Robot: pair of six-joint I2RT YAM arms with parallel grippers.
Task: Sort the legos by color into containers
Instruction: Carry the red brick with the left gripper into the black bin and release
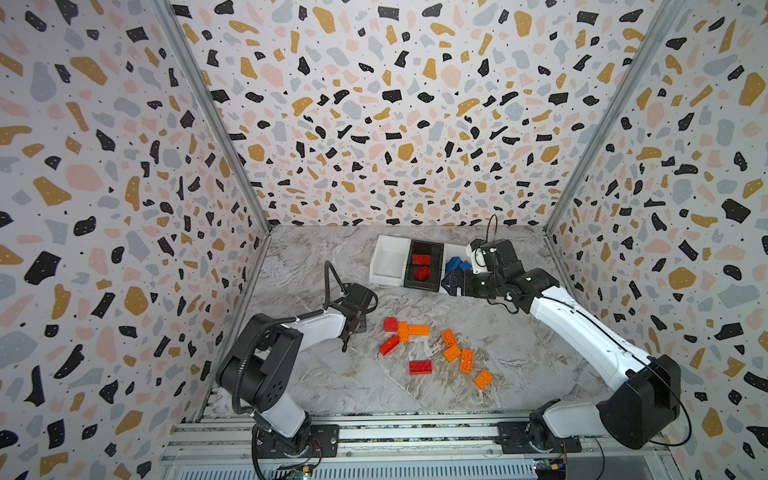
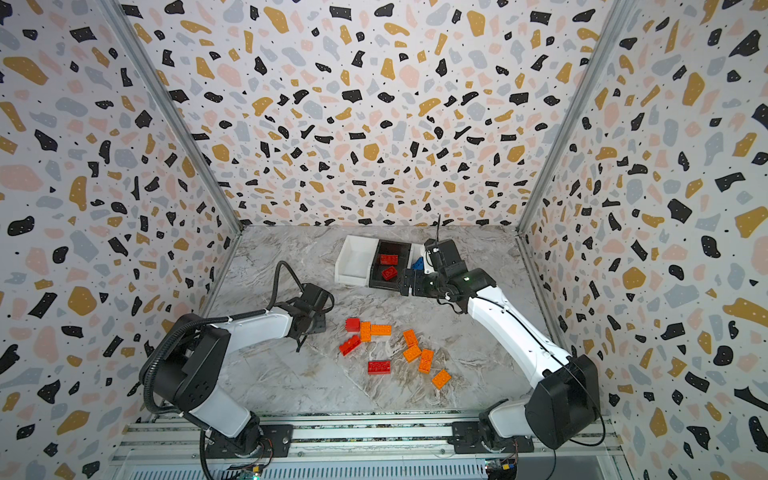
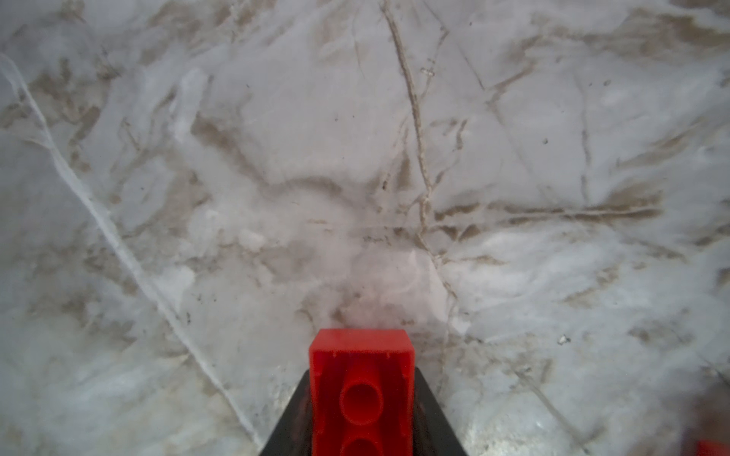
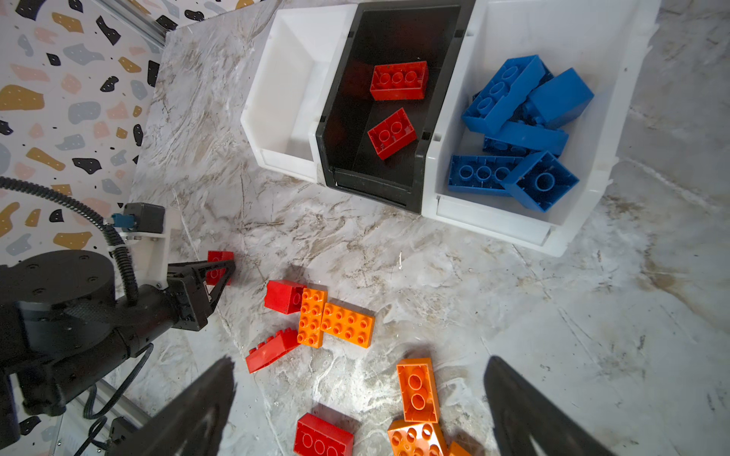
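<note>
Left gripper (image 4: 225,270) clamps small red brick (image 3: 361,391) between jaws, over marble table (image 3: 237,158), left of loose pile. Our right gripper (image 4: 359,361) hangs with jaws spread wide, holding nothing, near bins' front. We see two red bricks (image 4: 399,81) in black middle bin (image 4: 371,189), blue bricks (image 4: 505,91) in white bin (image 4: 493,221) beside it. Orange bricks (image 1: 452,353) and loose red bricks (image 1: 420,367) lie between arms.
</note>
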